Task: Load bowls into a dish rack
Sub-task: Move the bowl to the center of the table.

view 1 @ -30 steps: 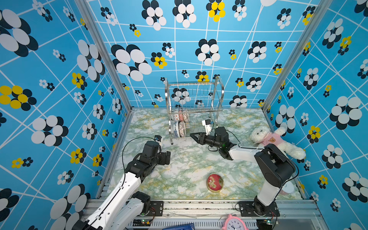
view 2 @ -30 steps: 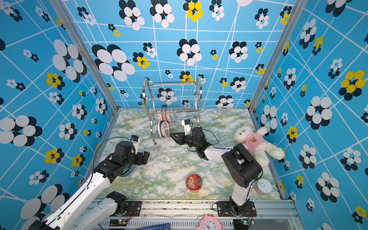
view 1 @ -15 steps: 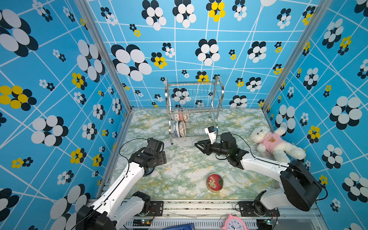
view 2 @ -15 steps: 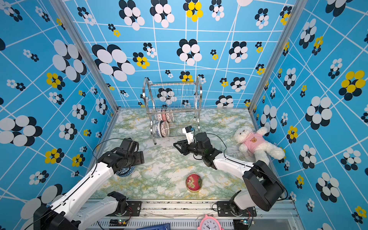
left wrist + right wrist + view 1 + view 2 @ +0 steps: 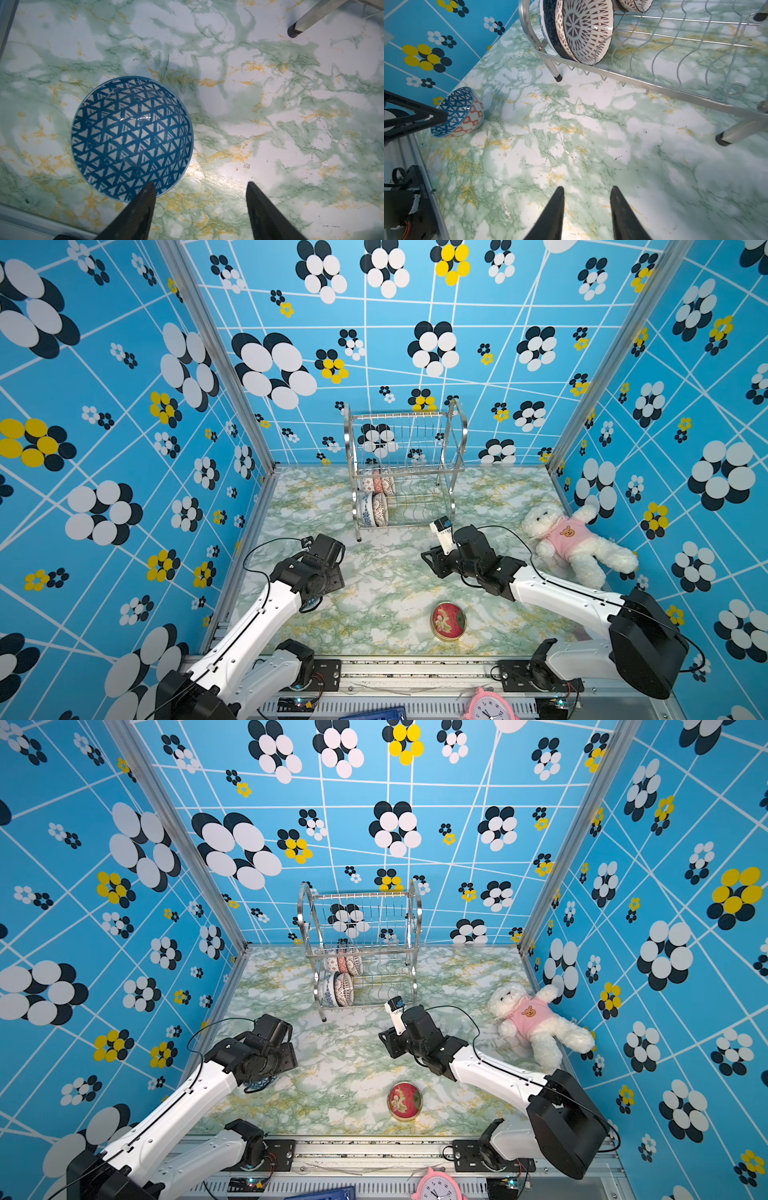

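Nearest first: a pink clock (image 5: 492, 707) is lying at the near edge, in front of the arm bases. Just beyond it, a red round tin (image 5: 448, 621) is sitting flat on the marbled worktop (image 5: 395, 580), a little right of centre and well apart from both arms.

Near left, close to the left wall, the blue-latticed bowl (image 5: 128, 135) is sitting mouth up on the worktop. It is mostly hidden under the arm in both top views. The left gripper (image 5: 200, 185) is hanging over it, pointing down. Its fingers (image 5: 143, 207) are standing spread. One tip is lying over the bowl's inside at the rim and the other over bare marble, so the rim is falling between them. Contact: cannot tell.

Mid-worktop, right of centre, the right gripper (image 5: 587, 188) is reaching toward the left. Its fingers are standing partly apart, with only marble showing between them, pinching nothing.

Farther right, a white plush bear (image 5: 573, 543) in a pink shirt is lying by the right wall.

Far centre, the dish rack (image 5: 405, 475) is standing against the back wall. The lower tier's back-row bowls (image 5: 376, 485), three of them, are standing on edge at its left end. The front-row bowls (image 5: 374, 508), two of them, are standing on edge directly in front of them.
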Tool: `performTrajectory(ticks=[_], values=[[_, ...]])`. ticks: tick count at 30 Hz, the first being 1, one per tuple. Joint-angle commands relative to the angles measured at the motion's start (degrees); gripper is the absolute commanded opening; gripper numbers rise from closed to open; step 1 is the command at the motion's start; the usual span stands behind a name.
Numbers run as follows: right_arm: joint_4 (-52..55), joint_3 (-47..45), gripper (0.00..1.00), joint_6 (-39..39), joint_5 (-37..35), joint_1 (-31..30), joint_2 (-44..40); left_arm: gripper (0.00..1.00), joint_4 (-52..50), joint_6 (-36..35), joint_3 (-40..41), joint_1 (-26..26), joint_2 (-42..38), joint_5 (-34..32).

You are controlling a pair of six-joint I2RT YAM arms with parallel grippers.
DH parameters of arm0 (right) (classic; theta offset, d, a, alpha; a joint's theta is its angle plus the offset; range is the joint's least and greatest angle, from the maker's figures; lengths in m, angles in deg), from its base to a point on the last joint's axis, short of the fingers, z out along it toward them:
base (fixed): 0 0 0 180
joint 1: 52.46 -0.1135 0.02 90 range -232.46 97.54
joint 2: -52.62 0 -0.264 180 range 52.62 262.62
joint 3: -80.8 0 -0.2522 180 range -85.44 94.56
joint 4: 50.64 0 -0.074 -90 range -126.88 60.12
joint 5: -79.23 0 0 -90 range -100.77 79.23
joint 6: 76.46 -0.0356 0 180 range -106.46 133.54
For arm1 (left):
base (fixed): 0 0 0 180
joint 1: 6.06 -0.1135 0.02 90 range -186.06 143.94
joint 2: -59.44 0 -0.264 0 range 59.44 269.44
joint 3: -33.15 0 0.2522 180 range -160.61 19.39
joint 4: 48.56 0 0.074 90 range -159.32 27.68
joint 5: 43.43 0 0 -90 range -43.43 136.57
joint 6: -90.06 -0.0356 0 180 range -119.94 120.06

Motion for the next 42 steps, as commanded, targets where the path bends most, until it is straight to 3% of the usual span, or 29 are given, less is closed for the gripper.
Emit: performTrajectory(ticks=[1,8,11,25,27,32,36,42], values=[[2.9,-0.7,0.40,0.9,-3.3,-0.3,-2.3,0.69,-3.2,4.4,1.2,0.9,1.5,-2.5],[2.6,-4.0,0.40,-2.7,-2.8,-0.3,-6.5,0.64,-3.0,7.3,3.1,1.4,4.5,-4.2],[3.5,-4.7,0.40,-3.1,-2.5,-0.3,-8.0,0.57,-1.6,7.2,3.6,1.5,6.4,-4.5],[10.5,-4.1,0.41,-1.7,-2.6,-0.3,-14.0,0.44,6.1,1.6,2.5,1.4,15.7,-6.0],[11.5,-4.1,0.41,-1.8,-2.6,-0.3,-14.9,0.35,6.9,0.4,1.8,1.3,17.6,-6.1],[13.2,-4.1,0.41,-2.2,-2.9,-0.3,-16.7,0.23,8.9,-1.6,0.2,1.6,21.0,-4.0],[14.1,-3.9,0.42,-3.2,-3.8,-0.3,-18.4,0.13,9.5,-1.3,-0.9,3.7,21.9,-2.3],[15.1,-4.1,0.45,-6.4,-5.8,-0.3,-22.1,0.07,8.8,0.8,-4.8,11.1,24.9,-1.9]])
